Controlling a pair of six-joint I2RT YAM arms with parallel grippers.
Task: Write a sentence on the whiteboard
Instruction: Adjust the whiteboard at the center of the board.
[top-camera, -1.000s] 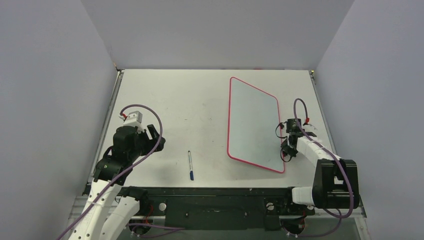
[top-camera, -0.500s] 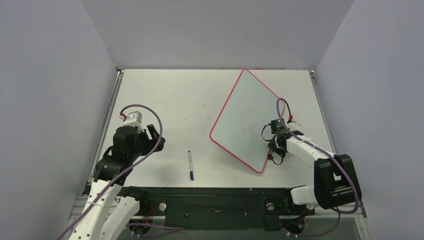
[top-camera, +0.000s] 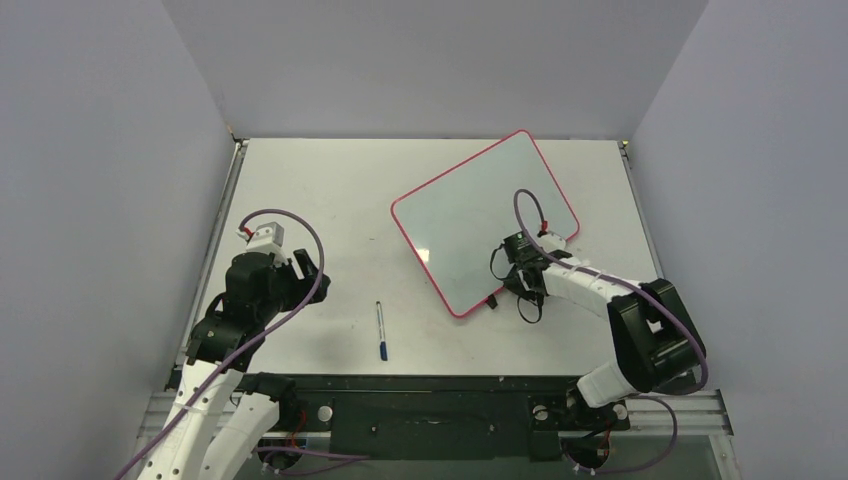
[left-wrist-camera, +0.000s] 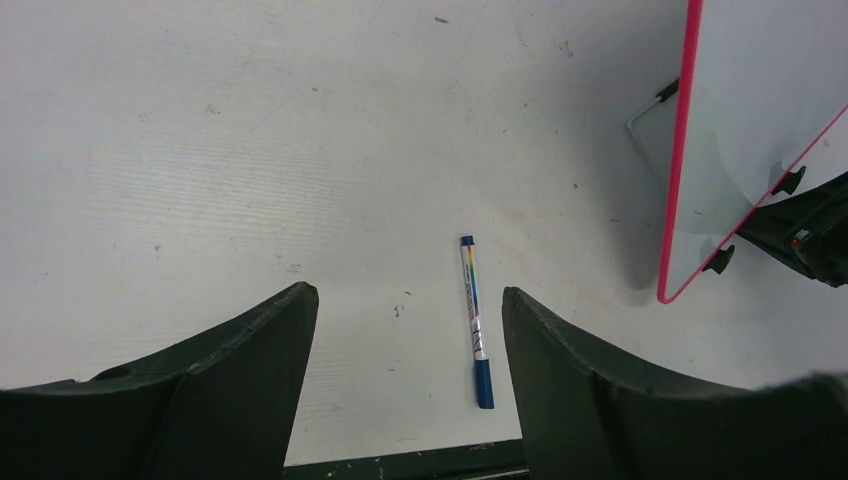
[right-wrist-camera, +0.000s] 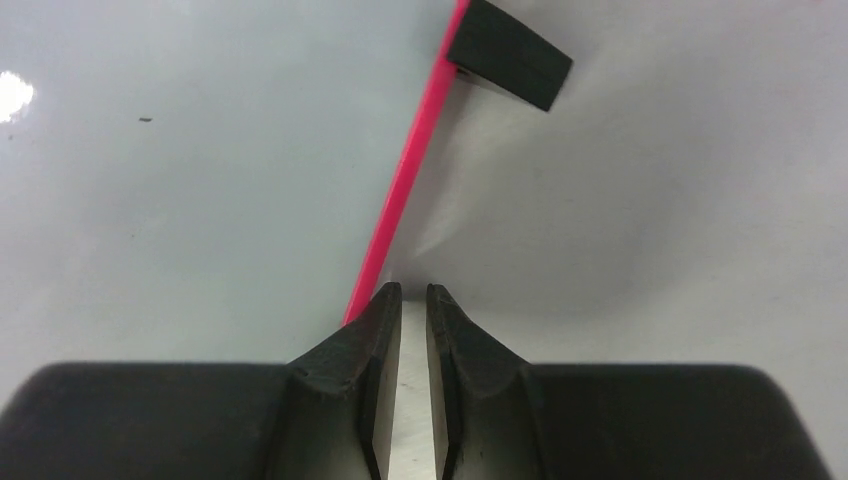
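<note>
The whiteboard (top-camera: 483, 222) lies slanted on the table's right half, with a pale blank face and a red-pink rim. The sentence is not in view on it. My right gripper (top-camera: 514, 283) is shut, its tips against the board's near right edge. In the right wrist view the rim (right-wrist-camera: 400, 190) runs down behind the left fingertip of the right gripper (right-wrist-camera: 414, 290), with only a thin slit between the jaws. My left gripper (left-wrist-camera: 410, 300) hovers open over bare table at the left (top-camera: 310, 268). A blue-capped marker pen (top-camera: 381, 330) lies between the arms (left-wrist-camera: 474, 315).
Black clips (right-wrist-camera: 508, 55) stick out from the board's rim, and a thin wire loop (left-wrist-camera: 645, 140) shows under its near corner. Grey walls close off the table at the left, back and right. A black rail (top-camera: 430, 385) runs along the near edge.
The whiteboard has swung clockwise, its near end sliding left toward the table's middle. My right gripper moved left with that edge. The left arm and the pen stayed still.
</note>
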